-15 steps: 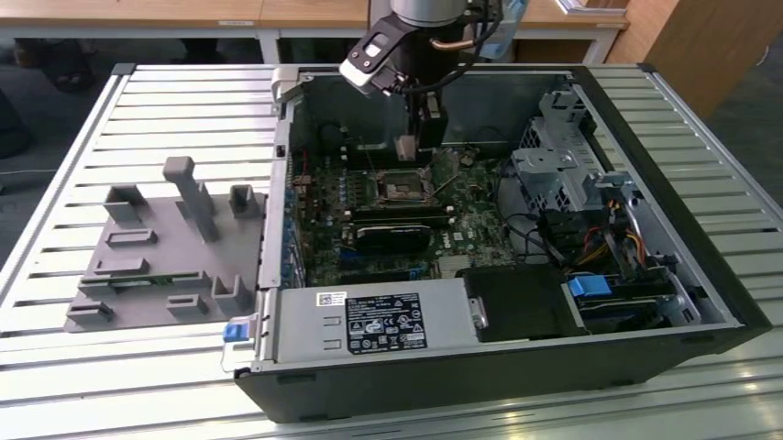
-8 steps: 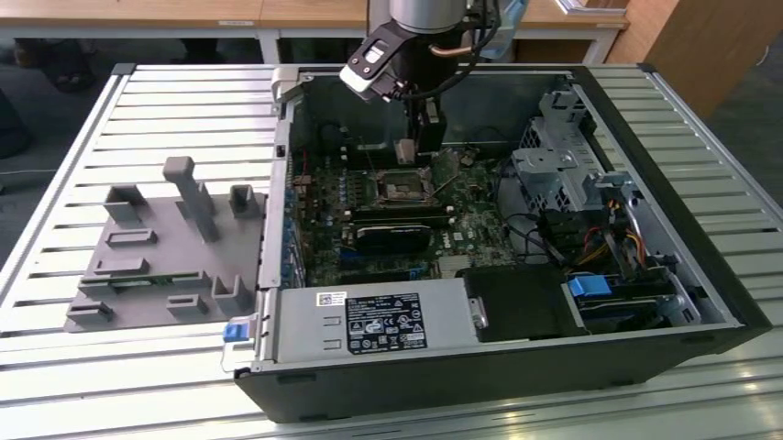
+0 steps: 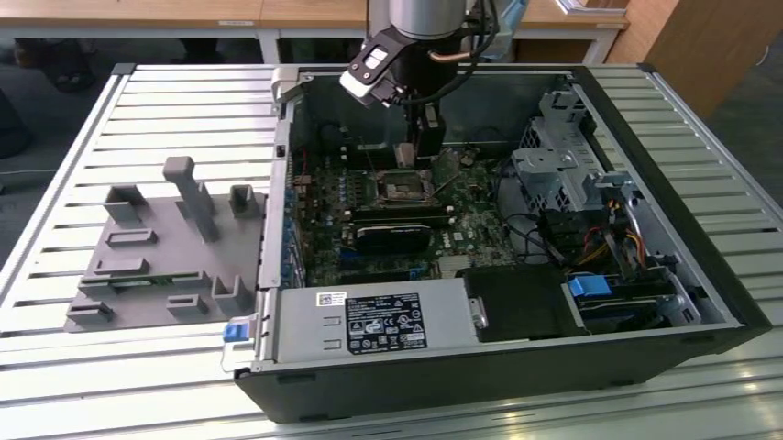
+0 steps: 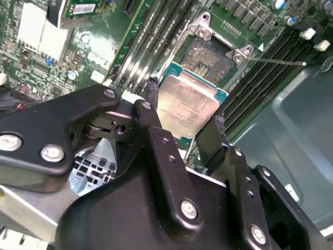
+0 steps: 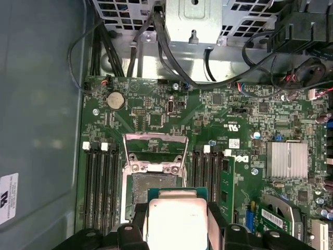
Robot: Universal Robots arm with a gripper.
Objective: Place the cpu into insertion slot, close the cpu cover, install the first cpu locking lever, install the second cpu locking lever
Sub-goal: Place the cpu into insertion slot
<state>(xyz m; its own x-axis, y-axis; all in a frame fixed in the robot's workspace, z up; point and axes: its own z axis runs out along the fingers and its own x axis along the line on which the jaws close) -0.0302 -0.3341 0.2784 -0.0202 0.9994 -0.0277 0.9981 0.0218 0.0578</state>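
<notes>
My gripper [image 4: 182, 119] is shut on the cpu [image 4: 188, 107], a flat square chip with a dull silver top, its black fingers [image 4: 151, 99] pressing on two opposite edges. The cpu [image 5: 177, 221] hangs tilted just above and beside the insertion slot [image 5: 155, 188], a dark square socket with a silver rim on the green board. The cpu cover [image 5: 155, 146], a thin silver frame with a window, stands flipped open on the socket's far side. In the exterior view the gripper [image 3: 424, 154] reaches down into the open computer case, right over the insertion slot [image 3: 402, 189].
Black memory strips [image 5: 100, 187] flank the socket on both sides. A thin metal rod [image 4: 276, 61] juts out beside the socket. The case holds a silver power-supply box [image 3: 367, 323], a drive cage [image 3: 556, 170] and cables. A grey fixture [image 3: 165, 247] lies at the exterior view's left.
</notes>
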